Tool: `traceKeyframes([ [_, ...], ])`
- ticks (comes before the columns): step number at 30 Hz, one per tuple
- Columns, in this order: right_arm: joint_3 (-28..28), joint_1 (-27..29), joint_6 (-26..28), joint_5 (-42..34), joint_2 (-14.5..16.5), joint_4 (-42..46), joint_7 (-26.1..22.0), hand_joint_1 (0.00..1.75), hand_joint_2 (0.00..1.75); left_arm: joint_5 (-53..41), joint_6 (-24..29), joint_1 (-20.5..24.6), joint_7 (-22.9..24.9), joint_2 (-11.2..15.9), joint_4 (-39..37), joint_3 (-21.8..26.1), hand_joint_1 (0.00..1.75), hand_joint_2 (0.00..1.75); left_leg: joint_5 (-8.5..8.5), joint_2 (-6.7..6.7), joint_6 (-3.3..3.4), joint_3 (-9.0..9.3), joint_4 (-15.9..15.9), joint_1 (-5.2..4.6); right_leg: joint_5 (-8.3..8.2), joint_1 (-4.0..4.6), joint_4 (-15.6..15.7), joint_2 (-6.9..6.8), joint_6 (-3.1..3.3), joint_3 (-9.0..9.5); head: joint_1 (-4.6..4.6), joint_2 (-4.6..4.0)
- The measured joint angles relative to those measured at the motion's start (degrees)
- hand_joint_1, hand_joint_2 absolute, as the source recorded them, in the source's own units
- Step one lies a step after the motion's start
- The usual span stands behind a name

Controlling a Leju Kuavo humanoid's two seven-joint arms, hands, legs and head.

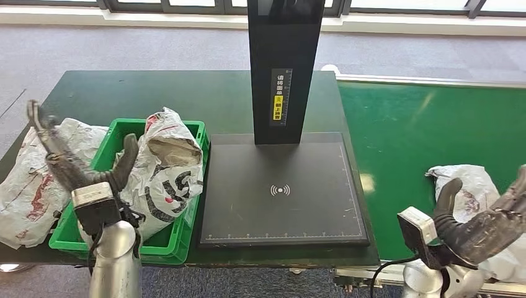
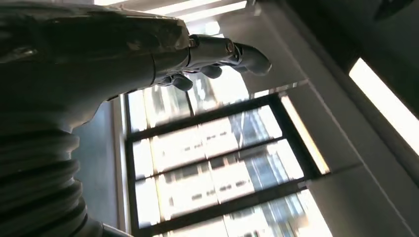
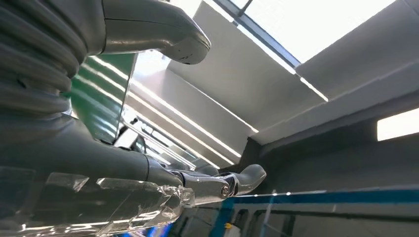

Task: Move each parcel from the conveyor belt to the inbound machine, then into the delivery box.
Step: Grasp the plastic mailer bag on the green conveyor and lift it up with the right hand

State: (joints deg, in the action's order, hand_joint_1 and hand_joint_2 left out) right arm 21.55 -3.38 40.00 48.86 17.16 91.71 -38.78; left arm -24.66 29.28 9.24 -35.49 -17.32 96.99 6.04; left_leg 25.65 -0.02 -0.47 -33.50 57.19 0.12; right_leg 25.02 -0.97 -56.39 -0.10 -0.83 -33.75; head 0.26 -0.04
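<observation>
One parcel (image 1: 466, 186) lies on the belt (image 1: 428, 130) just beside my right hand (image 1: 481, 226), which is wide and empty like my left hand (image 1: 74, 164); I should grip it mid-body before lifting toward the scanner plate (image 1: 282, 189).

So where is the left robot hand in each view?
Head view: left robot hand raised, open, in front of the green crate.
Left wrist view: left robot hand fills the top left against windows.
Right wrist view: not in it.
Shared landmark: the windows.
</observation>
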Motion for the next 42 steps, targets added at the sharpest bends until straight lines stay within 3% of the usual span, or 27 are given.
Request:
traceKeyframes([
  [5,6.84,-2.85,-0.03,23.82,0.21,-4.18,9.16,0.00,1.75,12.47,-19.86,0.23,-3.13,0.08,-6.25,-6.61,0.00,1.75,0.01,-0.06,0.04,0.01,0.01,-0.02,-0.02,-0.01,0.01,-0.05,-0.01,0.03,0.00,0.02],
  [8,10.25,-4.78,-0.02,36.49,-0.30,-8.93,24.12,0.00,1.75,17.22,-29.09,0.65,-3.61,0.11,-9.58,-9.54,0.00,1.75,0.00,-0.09,0.04,0.01,0.02,-0.01,-0.02,0.00,0.01,-0.09,-0.02,0.08,-0.01,0.01],
  [11,7.46,-5.05,-0.05,39.34,-3.78,-16.61,45.15,0.00,1.75,19.39,-35.05,1.05,-3.51,0.12,-11.89,-11.50,0.00,1.75,0.00,-0.17,0.04,0.00,0.02,-0.02,-0.01,-0.01,0.01,-0.18,-0.02,0.12,-0.01,0.00],
  [13,4.33,-5.34,-0.03,39.41,-6.34,-21.44,52.48,0.00,1.75,19.89,-36.53,1.23,-3.35,0.12,-12.97,-12.24,0.00,1.75,0.01,-0.14,0.04,-0.01,0.02,-0.02,-0.01,-0.01,0.01,-0.14,-0.02,0.08,-0.01,0.00],
  [15,1.57,-6.28,-0.01,39.42,-8.48,-26.44,55.92,0.00,1.75,20.16,-37.33,1.35,-3.15,0.12,-13.68,-12.56,0.00,1.75,0.02,-0.10,0.04,0.00,0.02,-0.01,-0.01,0.00,0.01,-0.08,-0.02,0.06,-0.02,0.00],
  [18,-2.14,-7.60,-0.03,39.42,-10.97,-33.82,58.91,0.00,1.75,20.31,-37.93,1.44,-3.00,0.12,-14.44,-12.80,0.00,1.75,0.01,-0.13,0.04,0.00,0.02,-0.01,0.00,0.00,0.01,-0.15,-0.01,0.06,-0.02,0.00],
  [26,-6.22,-9.61,-0.11,39.42,-13.98,-43.21,60.44,0.00,1.75,20.33,-38.10,1.53,-2.93,0.12,-15.68,-12.97,0.00,1.75,0.01,-0.14,0.04,-0.01,0.01,0.00,0.00,0.01,0.00,-0.17,-0.01,0.07,-0.02,0.01],
  [30,-6.84,-11.13,-3.26,39.42,-14.70,-48.48,61.75,0.00,1.75,20.20,-38.39,1.58,-2.89,0.12,-16.12,-13.12,0.00,1.75,0.01,-0.16,0.04,-0.01,0.02,-0.01,0.00,0.00,0.01,-0.18,-0.01,0.07,-0.02,0.01],
  [34,-6.50,-12.04,-7.06,39.42,-14.91,-52.64,59.94,0.00,1.75,19.91,-38.52,1.65,-2.82,0.12,-16.62,-13.12,0.00,1.75,0.01,-0.14,0.04,-0.01,0.02,-0.01,0.00,0.00,0.01,-0.16,-0.01,0.06,-0.02,0.00],
  [42,-5.81,-13.29,-8.35,39.42,-15.06,-56.47,61.45,0.00,1.75,19.20,-38.86,1.71,-2.71,0.12,-17.41,-13.12,0.00,1.75,0.01,-0.14,0.04,-0.01,0.02,0.00,0.00,0.01,0.01,-0.15,-0.01,0.05,-0.02,0.00],
])
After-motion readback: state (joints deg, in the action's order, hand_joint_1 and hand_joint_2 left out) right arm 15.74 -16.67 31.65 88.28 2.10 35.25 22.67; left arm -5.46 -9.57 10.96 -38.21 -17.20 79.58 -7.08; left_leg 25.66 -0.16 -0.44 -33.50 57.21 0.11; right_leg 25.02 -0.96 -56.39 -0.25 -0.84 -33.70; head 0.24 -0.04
